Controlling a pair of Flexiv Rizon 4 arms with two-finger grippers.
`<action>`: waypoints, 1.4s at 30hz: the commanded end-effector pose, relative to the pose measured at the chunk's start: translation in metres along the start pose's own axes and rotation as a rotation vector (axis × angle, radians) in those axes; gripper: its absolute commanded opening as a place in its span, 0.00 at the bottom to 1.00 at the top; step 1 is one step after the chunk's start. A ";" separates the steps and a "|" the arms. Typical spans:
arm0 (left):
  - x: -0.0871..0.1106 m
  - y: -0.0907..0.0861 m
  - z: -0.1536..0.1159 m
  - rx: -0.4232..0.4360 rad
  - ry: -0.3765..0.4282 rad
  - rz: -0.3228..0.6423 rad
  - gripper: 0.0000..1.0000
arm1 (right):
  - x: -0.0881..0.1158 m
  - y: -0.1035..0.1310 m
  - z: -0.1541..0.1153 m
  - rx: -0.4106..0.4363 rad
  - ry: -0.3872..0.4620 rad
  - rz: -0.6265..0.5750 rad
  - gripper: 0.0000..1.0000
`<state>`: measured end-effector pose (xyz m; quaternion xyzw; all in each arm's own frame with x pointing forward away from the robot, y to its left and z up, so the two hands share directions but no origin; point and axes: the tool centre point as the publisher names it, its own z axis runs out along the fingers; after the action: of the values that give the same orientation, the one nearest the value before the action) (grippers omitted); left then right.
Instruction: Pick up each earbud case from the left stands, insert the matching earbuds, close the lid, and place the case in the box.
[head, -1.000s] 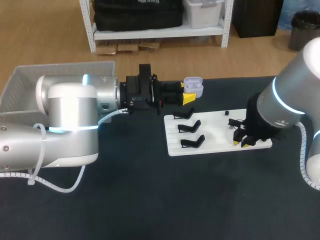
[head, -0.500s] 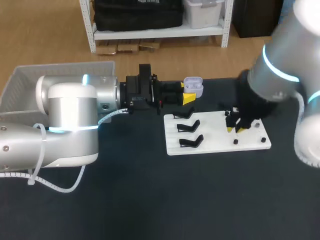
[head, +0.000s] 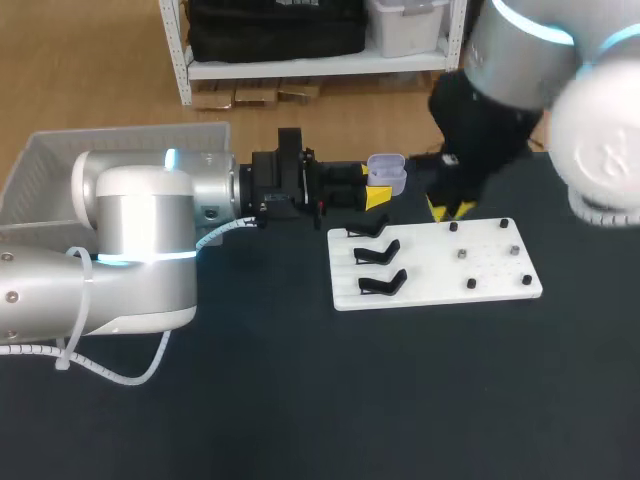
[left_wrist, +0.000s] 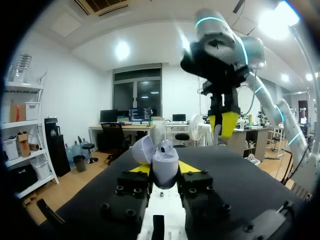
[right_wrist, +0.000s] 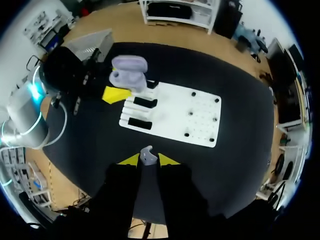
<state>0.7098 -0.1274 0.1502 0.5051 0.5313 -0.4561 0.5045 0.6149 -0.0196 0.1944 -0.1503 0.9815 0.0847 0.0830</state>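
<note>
Well above the black table (head: 250, 400), the left arm (head: 140, 240) holds its gripper (left_wrist: 162, 169) level, its fingers pressed against the base of the earbud case (left_wrist: 164, 161) from both sides. The right gripper (right_wrist: 145, 159) hangs just beyond the case, its yellow tips pinching a small pale earbud (right_wrist: 146, 154), or so it seems at this size. The case is pale lilac and rounded, with its lid tipped open. A white board (head: 440, 275) lies on the table near both grippers, with black stands (head: 378, 262) at its left end and small dark pegs (head: 470, 284) at its right. A white box (head: 50, 165) sits behind the left arm.
</note>
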 end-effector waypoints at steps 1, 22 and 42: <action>0.002 -0.002 0.000 -0.008 -0.008 0.005 0.00 | -0.016 0.011 -0.005 0.007 0.108 -0.049 0.00; 0.002 -0.002 0.000 -0.008 -0.008 0.005 0.00 | -0.081 0.041 -0.004 -0.004 -0.050 -0.226 0.00; 0.002 -0.002 0.000 -0.008 -0.008 0.005 0.00 | -0.082 0.039 0.013 0.007 -0.054 -0.234 0.00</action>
<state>0.7098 -0.1274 0.1502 0.5051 0.5313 -0.4561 0.5045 0.6815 0.0415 0.2055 -0.2603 0.9553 0.0742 0.1189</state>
